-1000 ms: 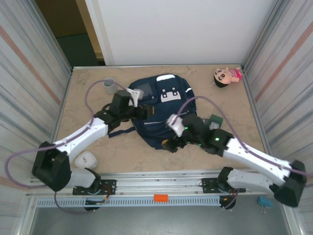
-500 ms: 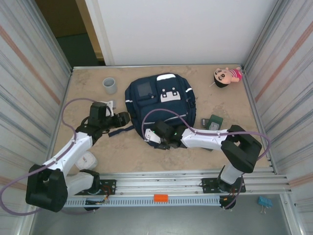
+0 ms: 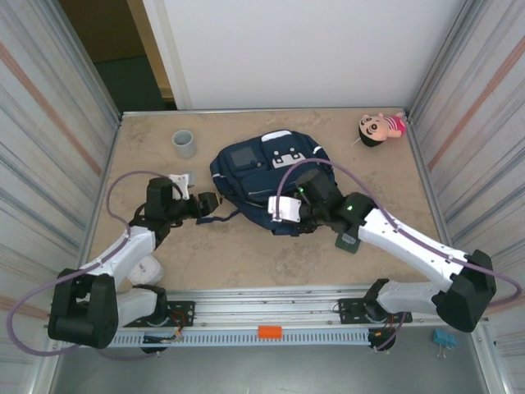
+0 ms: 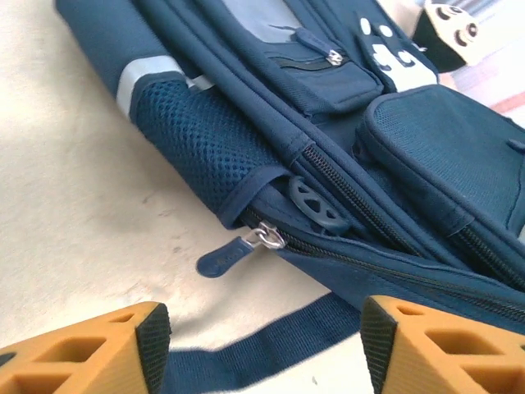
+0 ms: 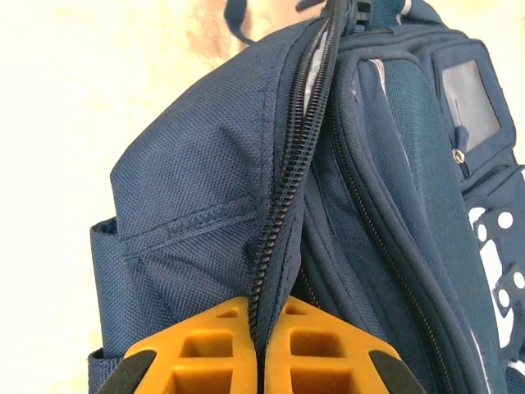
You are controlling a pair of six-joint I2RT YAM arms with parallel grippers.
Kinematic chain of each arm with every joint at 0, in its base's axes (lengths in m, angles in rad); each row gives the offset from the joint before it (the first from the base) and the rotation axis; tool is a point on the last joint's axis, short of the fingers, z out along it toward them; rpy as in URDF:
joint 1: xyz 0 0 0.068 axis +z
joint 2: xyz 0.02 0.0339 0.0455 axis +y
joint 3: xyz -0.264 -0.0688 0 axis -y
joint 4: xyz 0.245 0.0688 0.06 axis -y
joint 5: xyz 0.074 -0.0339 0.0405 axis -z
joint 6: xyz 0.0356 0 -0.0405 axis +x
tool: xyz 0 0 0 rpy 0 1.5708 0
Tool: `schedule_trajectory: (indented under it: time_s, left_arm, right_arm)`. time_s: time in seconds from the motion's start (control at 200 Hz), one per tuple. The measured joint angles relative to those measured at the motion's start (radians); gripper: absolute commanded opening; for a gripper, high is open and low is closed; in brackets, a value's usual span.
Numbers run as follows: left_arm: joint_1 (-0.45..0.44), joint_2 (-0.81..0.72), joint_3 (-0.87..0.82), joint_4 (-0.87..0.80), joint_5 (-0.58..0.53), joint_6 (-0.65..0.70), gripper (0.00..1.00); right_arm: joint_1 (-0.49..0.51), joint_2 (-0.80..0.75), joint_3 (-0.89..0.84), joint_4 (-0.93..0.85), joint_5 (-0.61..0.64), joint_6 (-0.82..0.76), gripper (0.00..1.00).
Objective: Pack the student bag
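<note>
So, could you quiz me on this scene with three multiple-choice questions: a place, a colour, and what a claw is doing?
1. Where is the doll? A) far right corner of the table B) near left edge C) in a gripper
2. What colour is the cup? A) red B) grey C) yellow
3. The right gripper is: A) wide open B) shut on the zipper seam of the student bag C) holding the cup
Answers: 1 A, it lies by the back right wall; 2 B, plainly grey; 3 B, its orange fingers pinch the seam.
</note>
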Motion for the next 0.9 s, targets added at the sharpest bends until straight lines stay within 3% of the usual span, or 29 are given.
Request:
schedule_trajectory:
  time_s: [0.22, 0.426, 0.591, 0.777, 0.902]
  left_arm:
    - [-0.013, 0.133, -0.103, 0.301, 0.132, -0.008, 0.65]
    - [-0.079, 0.234, -0.117, 0.45, 0.151, 0.026, 0.66]
    - [-0.081, 0.309, -0.127, 0.552, 0.159, 0.085, 0.63]
    - [-0.103, 0.354, -0.13, 0.621, 0.193, 0.172, 0.52]
    - [-0.126, 0.365, -0.13, 0.643, 0.219, 0.225, 0.32]
  right_arm:
    - [-0.089, -0.001, 0.04, -0.117, -0.091, -0.095, 0.0]
    - [-0.146, -0.022, 0.047, -0.147, -0.146, -0.122, 0.0]
    - [-0.161, -0.04, 0.047, -0.147, -0.18, -0.123, 0.0]
    - [-0.162, -0.041, 0.047, -0.146, -0.182, -0.122, 0.0]
    - [-0.162, -0.042, 0.047, -0.146, -0.182, -0.119, 0.0]
